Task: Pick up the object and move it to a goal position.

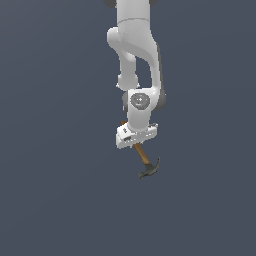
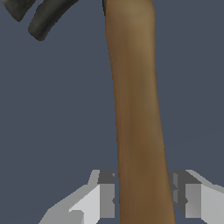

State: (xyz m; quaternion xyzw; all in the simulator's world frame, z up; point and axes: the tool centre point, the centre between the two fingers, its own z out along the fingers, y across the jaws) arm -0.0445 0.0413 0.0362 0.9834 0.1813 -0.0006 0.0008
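**Inspector:** Start nearest the wrist. What does the claw have?

**Assistant:** In the wrist view the gripper (image 2: 142, 197) has its two fingers (image 2: 106, 194) set on either side of the hammer's (image 2: 135, 109) brown wooden handle. One pad sits against the wood. On the other side a thin gap may show, so I judge the jaws narrow and holding the handle, not clamped beyond doubt.

**Inspector:** Where along the handle?

**Assistant:** Well back from the head. The handle runs away from the fingers, and the dark grey claw shows at its far end.

**Inspector:** And from the outside camera?

**Assistant:** The arm (image 1: 135, 55) hangs down into the scene with the gripper (image 1: 136, 139) at its end. The hammer (image 1: 145, 161) slants down beneath it toward the exterior view's right, head lowest. A short stub of handle shows on the other side of the gripper.

**Inspector:** Is it off the floor?

**Assistant:** I cannot tell. The floor (image 1: 50, 200) is plain and no shadow shows.

**Inspector:** Which step, then?

**Assistant:** I judge the grasp made and the carry in hand. No goal marker shows in either view.

**Inspector:** What does the next move call for?

**Assistant:** Steady travel with firm grip. The heavy head hangs away from the fingers and could swing or pivot the handle.
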